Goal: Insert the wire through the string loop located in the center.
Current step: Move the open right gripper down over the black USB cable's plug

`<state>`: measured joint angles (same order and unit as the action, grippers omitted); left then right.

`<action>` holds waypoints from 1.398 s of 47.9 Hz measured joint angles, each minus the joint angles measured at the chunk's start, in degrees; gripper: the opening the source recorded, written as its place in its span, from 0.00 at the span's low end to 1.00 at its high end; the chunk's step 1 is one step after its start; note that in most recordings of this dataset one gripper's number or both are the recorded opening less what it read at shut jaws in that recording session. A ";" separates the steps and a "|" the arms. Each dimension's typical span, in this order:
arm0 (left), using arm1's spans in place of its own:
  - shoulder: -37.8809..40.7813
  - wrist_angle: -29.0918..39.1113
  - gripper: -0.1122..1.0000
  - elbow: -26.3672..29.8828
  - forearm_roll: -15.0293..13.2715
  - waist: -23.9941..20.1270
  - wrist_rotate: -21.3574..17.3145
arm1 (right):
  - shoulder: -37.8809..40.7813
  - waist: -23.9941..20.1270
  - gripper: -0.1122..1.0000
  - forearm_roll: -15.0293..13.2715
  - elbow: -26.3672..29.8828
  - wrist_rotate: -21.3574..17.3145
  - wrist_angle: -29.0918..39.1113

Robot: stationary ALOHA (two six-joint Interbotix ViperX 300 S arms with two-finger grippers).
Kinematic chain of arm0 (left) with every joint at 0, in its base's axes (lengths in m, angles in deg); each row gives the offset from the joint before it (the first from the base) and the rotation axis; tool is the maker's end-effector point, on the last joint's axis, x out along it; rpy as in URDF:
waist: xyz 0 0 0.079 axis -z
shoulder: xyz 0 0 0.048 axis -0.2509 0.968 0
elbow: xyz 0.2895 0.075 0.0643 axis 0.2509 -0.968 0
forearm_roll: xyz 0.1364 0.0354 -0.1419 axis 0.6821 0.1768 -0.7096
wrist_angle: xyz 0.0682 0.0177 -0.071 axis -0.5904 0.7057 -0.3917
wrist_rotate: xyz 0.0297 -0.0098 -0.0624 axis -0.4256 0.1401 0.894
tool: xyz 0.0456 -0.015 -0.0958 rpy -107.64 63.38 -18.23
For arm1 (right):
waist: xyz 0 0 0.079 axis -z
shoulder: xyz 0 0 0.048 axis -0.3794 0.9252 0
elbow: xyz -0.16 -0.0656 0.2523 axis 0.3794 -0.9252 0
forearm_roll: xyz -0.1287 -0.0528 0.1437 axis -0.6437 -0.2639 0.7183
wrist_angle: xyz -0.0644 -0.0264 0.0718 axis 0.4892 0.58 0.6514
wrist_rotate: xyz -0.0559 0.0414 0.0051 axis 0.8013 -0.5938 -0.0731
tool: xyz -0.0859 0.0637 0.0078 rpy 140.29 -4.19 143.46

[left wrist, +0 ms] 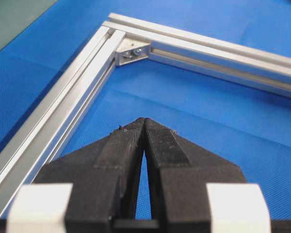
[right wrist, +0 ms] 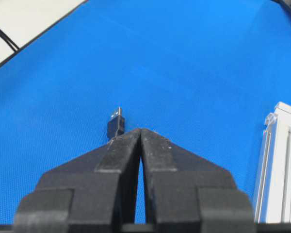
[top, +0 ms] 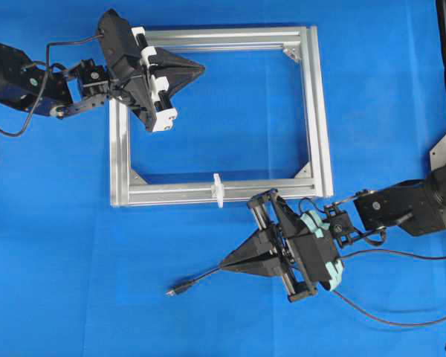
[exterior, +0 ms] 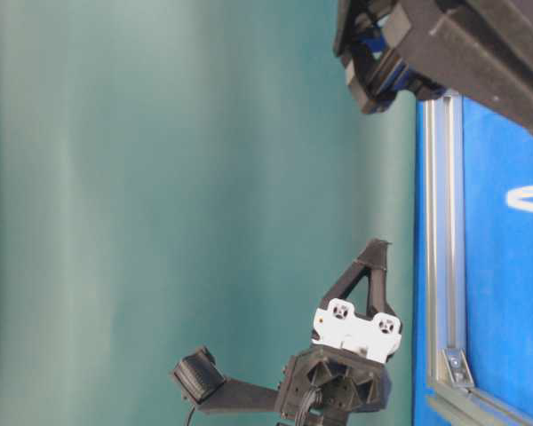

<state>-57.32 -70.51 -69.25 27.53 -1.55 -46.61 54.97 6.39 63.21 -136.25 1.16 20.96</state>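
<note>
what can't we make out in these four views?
- Wire: in the overhead view its run under the right hand is hidden; the right wrist view shows only the plug.
- String loop: too small overhead to tell whether it is open; cut off by the right edge in the table-level view.
- Frame: the left wrist view shows one corner; the shut left hand covers the foreground.

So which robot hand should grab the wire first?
The right hand, probably. It sits shut just beside the wire, whose plug lies past its fingertips. The left hand is far off, over the frame's top.
</note>
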 measured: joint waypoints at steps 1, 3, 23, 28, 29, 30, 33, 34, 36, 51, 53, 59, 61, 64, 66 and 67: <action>0.00 0.00 0.10 -0.09 0.09 0.00 -0.09 | -0.09 0.00 0.10 0.00 0.00 0.00 0.00; 0.00 0.09 0.10 0.00 0.62 0.00 -0.44 | -0.35 -0.09 0.08 -0.09 0.00 0.09 0.44; 0.00 0.62 0.10 -0.09 1.32 0.00 -0.53 | -0.97 -0.70 0.06 -0.18 3.43 -4.31 9.40; 0.00 0.62 0.10 -0.09 1.32 0.00 -0.53 | -0.18 -0.70 0.06 -0.09 4.04 -6.33 11.34; 0.00 0.62 0.10 -0.09 1.32 0.00 -0.53 | 0.00 -0.70 0.07 -0.09 4.13 -6.68 11.60; 0.00 0.62 0.10 -0.09 1.32 -0.09 -0.53 | 0.18 -0.70 0.07 -0.09 4.13 -6.94 11.87; 0.00 0.62 0.10 -0.09 1.32 -0.18 -0.53 | 0.70 -0.79 0.14 -0.18 4.31 -7.56 12.13; 0.00 0.62 0.10 -0.09 1.32 -0.18 -0.53 | 0.79 -0.88 0.16 -0.09 4.39 -7.73 12.13; 0.00 0.62 0.10 -0.09 1.32 -0.26 -0.53 | 1.14 -1.05 0.23 -0.09 4.57 -8.00 12.30; 0.00 0.62 0.10 -0.09 1.32 -0.35 -0.53 | 6.77 -1.85 0.82 0.53 7.47 -9.93 12.74; 0.00 0.62 0.10 -0.18 1.32 -0.35 -0.53 | 7.82 -1.85 0.75 1.14 8.00 -9.93 12.66; -0.09 0.62 0.10 -0.18 1.32 -0.35 -0.53 | 10.37 -1.85 0.73 2.81 9.14 -9.93 12.74; 0.00 0.62 0.10 -0.18 1.32 -0.35 -0.53 | 11.34 -1.85 0.74 3.34 9.40 -9.93 12.66; 0.00 0.62 0.10 -0.09 1.32 -0.35 -0.53 | 12.48 -1.85 0.74 4.22 9.76 -9.93 12.74; -0.09 0.62 0.10 -0.18 1.32 -0.35 -0.53 | 12.92 -1.85 0.74 4.57 9.93 -10.20 12.66; 0.00 0.62 0.10 -0.18 1.32 -0.35 -0.53 | 13.01 -1.85 0.74 4.75 10.11 -10.20 12.66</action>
<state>-57.32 -69.89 -69.42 28.85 -1.90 -47.13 67.97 4.54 67.95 -126.14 -9.04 33.62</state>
